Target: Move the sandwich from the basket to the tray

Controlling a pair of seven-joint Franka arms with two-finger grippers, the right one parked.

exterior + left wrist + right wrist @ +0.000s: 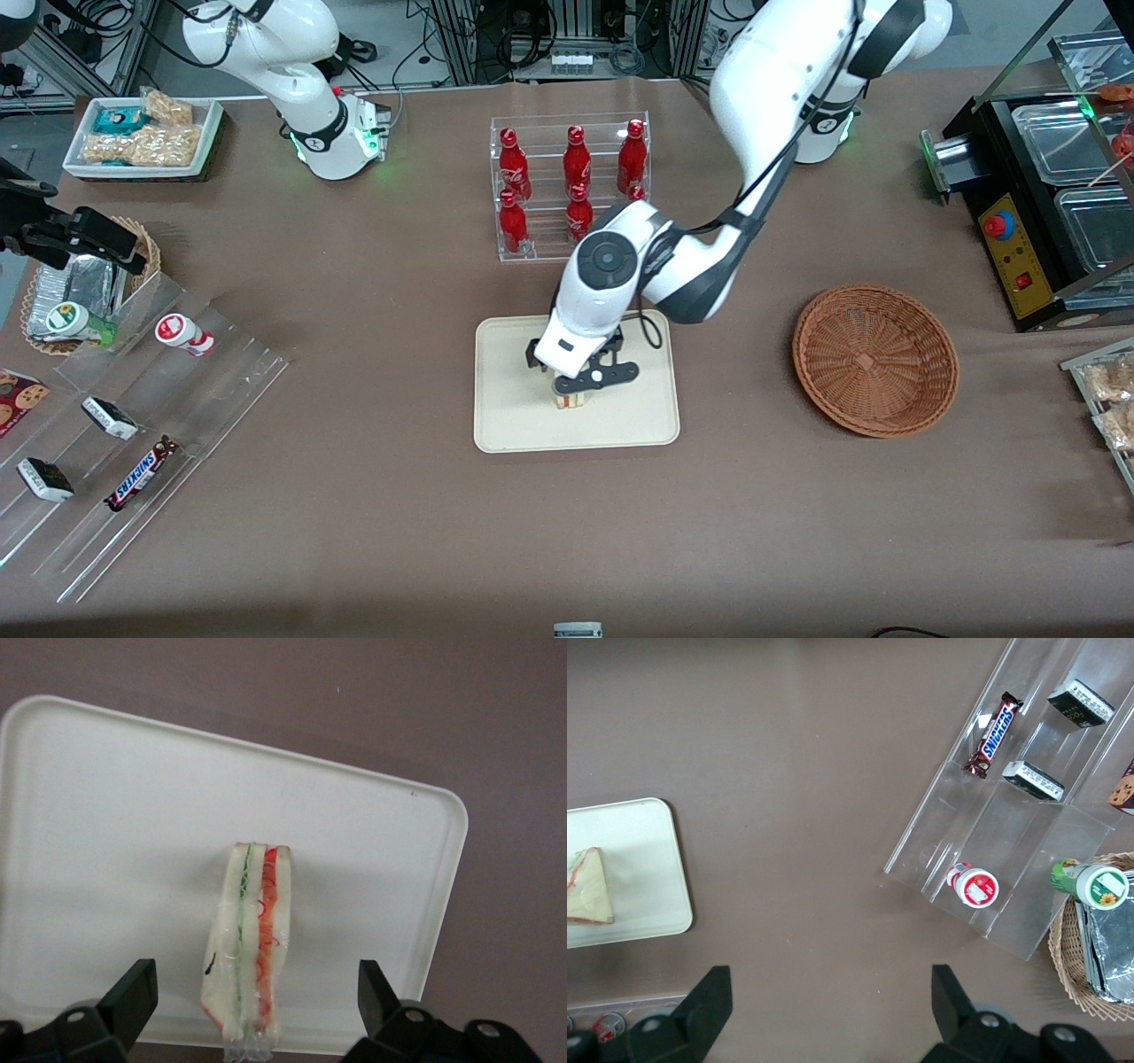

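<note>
sandwich [248,939] lies on the tray [106,815] between the spread, untouching gripper [257,1005]

The left arm's gripper [580,383] hung spread wide over the cream-beige rectangular tray [505,425], fingers well clear of the wrapped triangular sandwich [248,943] between them. Bare tray surface surrounded the sandwich. The clear acrylic rack of red bottles [571,182] stood near the tray, farther from the front camera. The reddish-brown wicker basket [875,359] sat well apart.

Tray [505,425] smooth matt cream plastic; sandwich [248,939] in glossy clear wrap; basket [875,360] rough reddish-brown woven wicker; worktop [354,532] matt brown; hand [580,379] over tray, black matt plastic.
</note>
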